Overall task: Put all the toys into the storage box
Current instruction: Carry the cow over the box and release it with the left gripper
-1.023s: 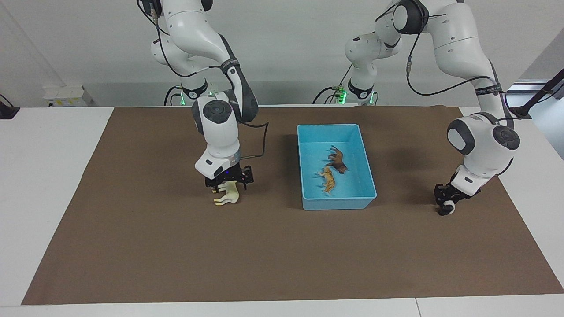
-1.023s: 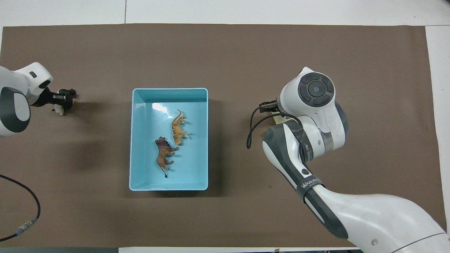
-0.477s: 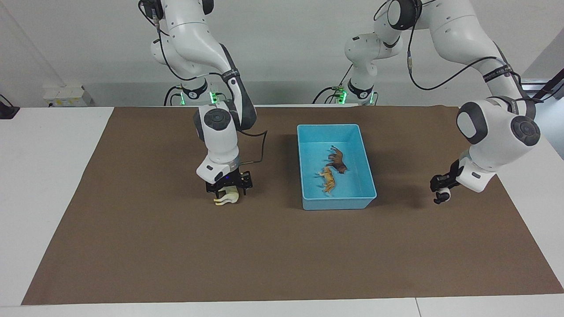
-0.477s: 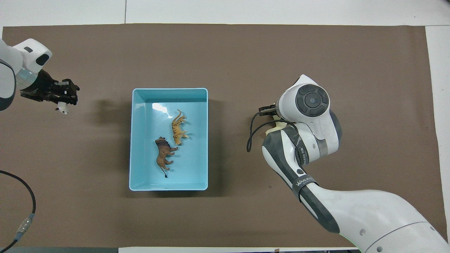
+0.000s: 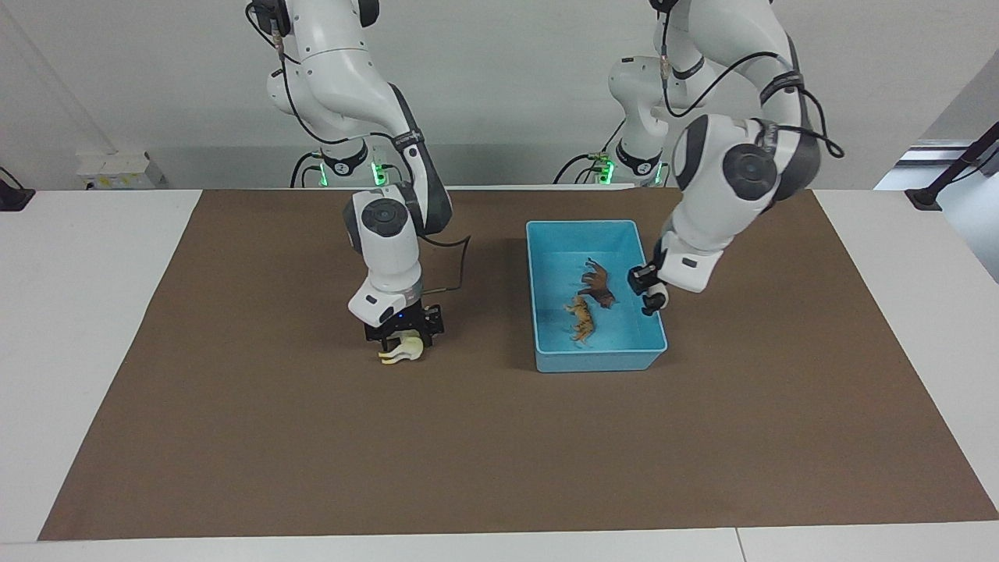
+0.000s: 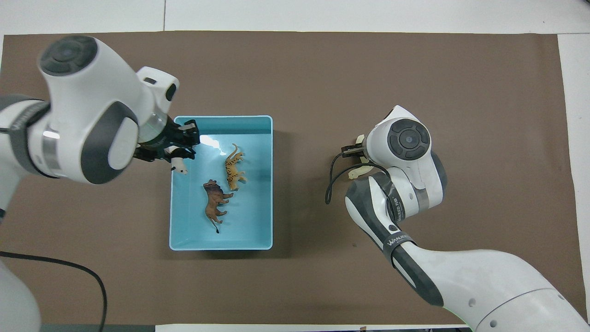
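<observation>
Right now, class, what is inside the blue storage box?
Inside the storage box lie the tiger and the lion. The left gripper holds the panda above its edge, covering a corner of the floor.

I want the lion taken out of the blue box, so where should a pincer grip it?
Grip the lion across its trunk, back to belly, coming straight down: it lies on its side in the storage box, whose walls block a sideways approach.
</observation>
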Motion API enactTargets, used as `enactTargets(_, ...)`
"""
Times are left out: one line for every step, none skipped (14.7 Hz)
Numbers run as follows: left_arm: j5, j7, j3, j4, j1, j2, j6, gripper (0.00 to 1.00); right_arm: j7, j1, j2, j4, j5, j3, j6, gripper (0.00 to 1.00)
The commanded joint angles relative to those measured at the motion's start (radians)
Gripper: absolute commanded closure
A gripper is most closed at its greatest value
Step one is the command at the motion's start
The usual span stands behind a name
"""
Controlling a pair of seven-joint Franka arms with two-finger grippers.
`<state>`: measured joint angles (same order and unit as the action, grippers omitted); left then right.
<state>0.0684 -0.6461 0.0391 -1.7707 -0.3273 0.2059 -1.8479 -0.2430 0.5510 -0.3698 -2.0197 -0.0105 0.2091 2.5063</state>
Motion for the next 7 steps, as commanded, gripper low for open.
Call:
enactTargets(0.011, -0.067, -0.022, -0.275, -0.068, -0.114, -0.232, 1.00, 0.019, -0.014, 0.019, -0.039, -0.011, -0.008, 0.045, 1.00)
enactTargets(0.011, -0.090, -0.022, -0.309, -0.094, -0.129, -0.253, 1.00, 0.019, -0.014, 0.019, -0.037, -0.011, -0.008, 0.045, 1.00)
enactTargets(0.011, -0.089, -0.022, -0.314, -0.104, -0.131, -0.251, 0.87, 0.016, -0.010, 0.019, -0.031, -0.012, -0.008, 0.034, 1.00)
enactTargets(0.011, -0.087, -0.022, -0.306, -0.104, -0.129, -0.243, 0.45, 0.018, -0.013, 0.019, -0.028, -0.013, -0.008, 0.031, 1.00)
enactTargets(0.011, -0.090, -0.022, -0.299, -0.104, -0.129, -0.240, 0.20, 0.016, -0.013, 0.019, -0.025, -0.013, -0.008, 0.023, 1.00)
enactTargets(0.011, -0.086, -0.022, -0.296, -0.104, -0.128, -0.232, 0.00, 0.014, -0.011, 0.019, -0.007, -0.013, -0.008, -0.009, 1.00)
enactTargets(0.011, -0.084, -0.022, -0.289, -0.105, -0.131, -0.222, 0.00, 0.013, -0.011, 0.019, 0.033, -0.013, -0.008, -0.061, 1.00)
